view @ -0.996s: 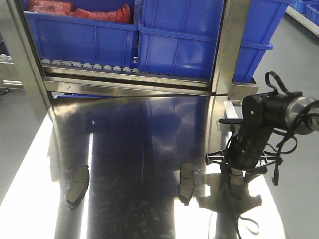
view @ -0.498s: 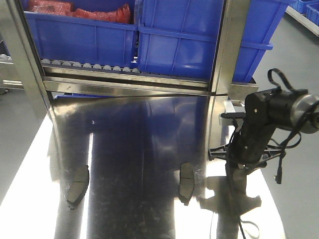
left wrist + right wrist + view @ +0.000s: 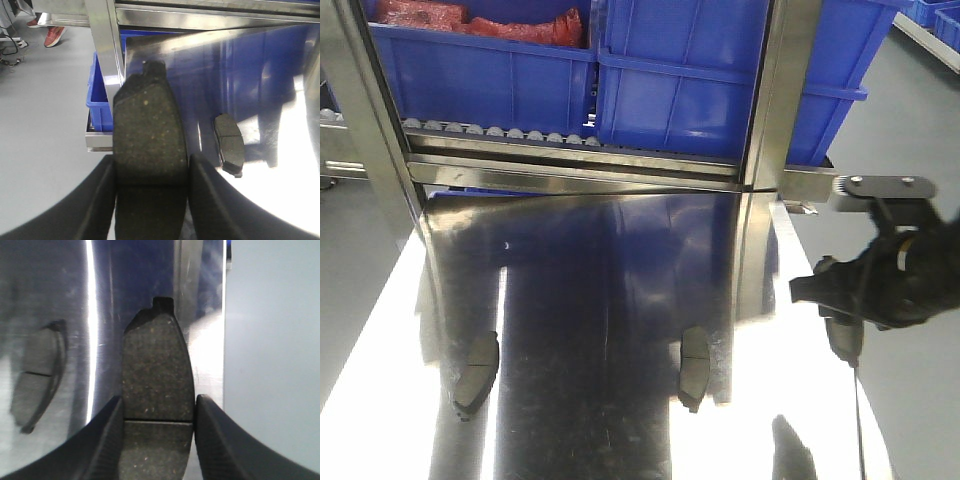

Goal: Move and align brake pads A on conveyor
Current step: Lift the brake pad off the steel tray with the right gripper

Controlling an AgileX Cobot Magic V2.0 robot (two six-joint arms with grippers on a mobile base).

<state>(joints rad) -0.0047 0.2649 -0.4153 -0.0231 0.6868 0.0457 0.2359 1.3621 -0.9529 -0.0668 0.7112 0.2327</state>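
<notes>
Left gripper (image 3: 150,165) is clamped on the first brake pad (image 3: 147,120), black fingers (image 3: 102,200) pressing its long edges, end tab pointing away, at the left edge of the steel table (image 3: 280,165). Right gripper (image 3: 159,405) pinches the second brake pad (image 3: 157,355) the same way above the table's right edge, grey floor beyond. Flat on the table lie the third brake pad (image 3: 475,372), near its left side, and the fourth brake pad (image 3: 694,367), right of its middle, well apart and roughly parallel. Half a second ago the right arm (image 3: 885,290) stood low over the table's right side; now it is raised and swung out past that edge, while both lying pads have kept their places. Behind the table a steel rack (image 3: 780,100) holds blue bins (image 3: 680,80) above a roller row (image 3: 500,130).
</notes>
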